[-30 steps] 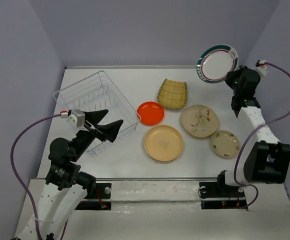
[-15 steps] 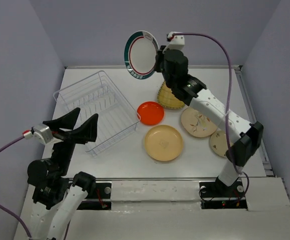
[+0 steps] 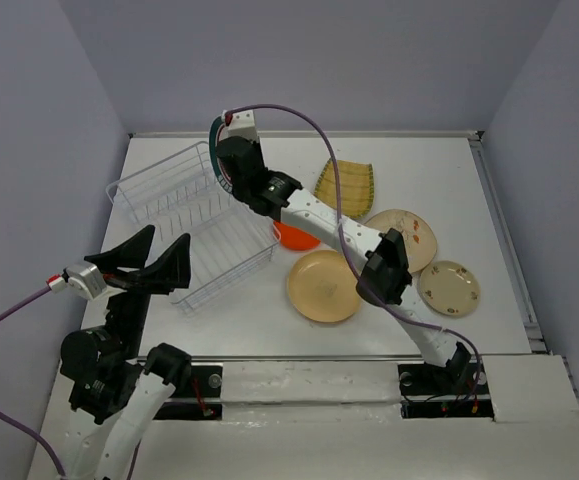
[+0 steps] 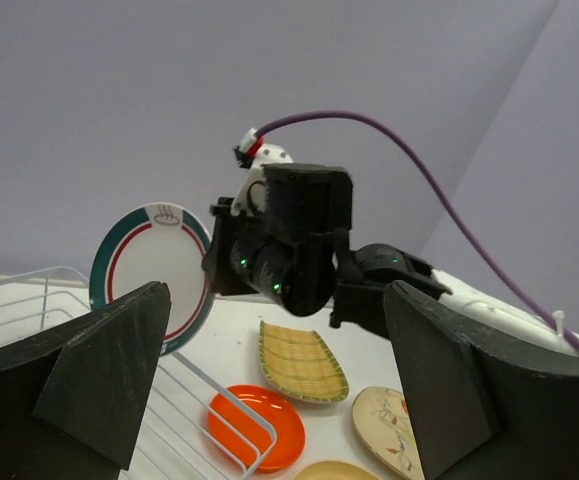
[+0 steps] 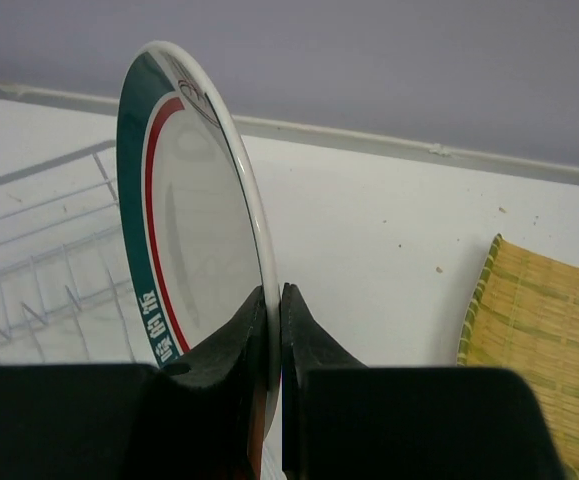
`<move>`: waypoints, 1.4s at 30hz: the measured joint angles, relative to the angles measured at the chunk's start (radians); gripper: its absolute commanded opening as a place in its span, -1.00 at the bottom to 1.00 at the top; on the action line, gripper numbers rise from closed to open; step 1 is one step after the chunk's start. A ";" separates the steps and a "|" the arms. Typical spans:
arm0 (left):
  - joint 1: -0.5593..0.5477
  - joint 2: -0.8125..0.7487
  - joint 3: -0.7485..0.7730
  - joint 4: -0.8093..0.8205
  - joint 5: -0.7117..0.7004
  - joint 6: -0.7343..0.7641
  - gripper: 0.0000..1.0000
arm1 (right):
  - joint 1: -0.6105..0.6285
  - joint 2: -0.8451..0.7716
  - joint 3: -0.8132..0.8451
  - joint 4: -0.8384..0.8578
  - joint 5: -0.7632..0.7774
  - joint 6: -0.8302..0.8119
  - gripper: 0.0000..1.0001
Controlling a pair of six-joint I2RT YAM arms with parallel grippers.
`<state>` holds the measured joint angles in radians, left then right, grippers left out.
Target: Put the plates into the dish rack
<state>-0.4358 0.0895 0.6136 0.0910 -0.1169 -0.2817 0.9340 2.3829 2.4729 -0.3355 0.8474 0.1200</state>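
Edgewise, green-rimmed plate (image 5: 194, 230) clamped by right gripper (image 5: 274, 295) at far corner of dish rack (image 3: 169, 190), left gripper (image 3: 166, 243) spread open.

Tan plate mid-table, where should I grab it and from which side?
Probably pinch the rim of the tan plate at its near edge, coming down from above, fingers straddling the lip. It lies flat, so only the raised rim offers purchase; bare table borders that edge, while the orange plate sits close at the far side.
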 measured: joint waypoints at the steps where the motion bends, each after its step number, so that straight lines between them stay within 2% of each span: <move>1: -0.008 0.000 0.000 0.000 0.000 0.001 0.98 | 0.005 0.020 0.012 0.006 0.010 -0.014 -0.86; 6: -0.031 -0.002 0.000 0.001 0.001 0.004 0.98 | 0.026 0.085 0.026 0.037 0.034 -0.060 -0.86; 15: -0.040 -0.002 0.000 0.001 0.001 0.004 0.98 | 0.039 0.102 0.033 0.082 0.057 -0.092 -0.86; 20: -0.040 -0.002 0.000 0.001 0.000 0.004 0.98 | 0.060 0.171 0.050 0.168 0.066 -0.171 -0.87; 21: -0.040 -0.002 0.000 0.001 0.001 0.004 0.98 | 0.070 0.198 0.064 0.203 0.074 -0.203 -0.83; 23: -0.040 -0.002 0.000 0.001 0.001 0.004 0.98 | 0.084 0.233 0.075 0.231 0.085 -0.261 -0.55; 24: -0.040 -0.002 0.000 0.001 0.002 0.004 0.98 | 0.088 0.245 0.075 0.232 0.087 -0.276 -0.12; 25: -0.040 -0.002 0.000 0.001 0.002 0.004 0.98 | 0.094 0.258 0.073 0.246 0.092 -0.286 0.08; 27: -0.040 -0.002 0.000 0.001 0.002 0.004 0.98 | 0.102 0.259 0.047 0.248 0.093 -0.300 0.24; 30: -0.040 0.000 0.000 0.001 0.002 0.004 0.98 | 0.103 0.242 -0.001 0.252 0.073 -0.293 0.27; 33: -0.040 0.004 0.000 0.001 0.003 0.004 0.98 | 0.100 0.183 -0.090 0.250 0.031 -0.260 0.29; 37: -0.040 0.014 0.000 0.001 0.004 0.004 0.98 | 0.080 -0.023 -0.294 0.215 -0.073 -0.156 0.32; 39: -0.040 0.017 0.000 0.001 0.006 0.004 0.98 | 0.058 -0.190 -0.446 0.221 -0.163 -0.080 0.31; 41: -0.040 0.019 0.000 0.001 0.009 0.003 0.98 | 0.004 -0.442 -0.661 0.237 -0.264 0.009 0.24; 42: -0.040 0.019 0.000 0.001 0.010 0.004 0.98 | -0.033 -0.550 -0.771 0.264 -0.314 0.047 0.02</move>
<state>-0.4759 0.1085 0.6136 0.0917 -0.1070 -0.2779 0.9012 1.8324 1.7020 -0.0719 0.5339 0.1673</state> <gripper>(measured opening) 0.990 0.641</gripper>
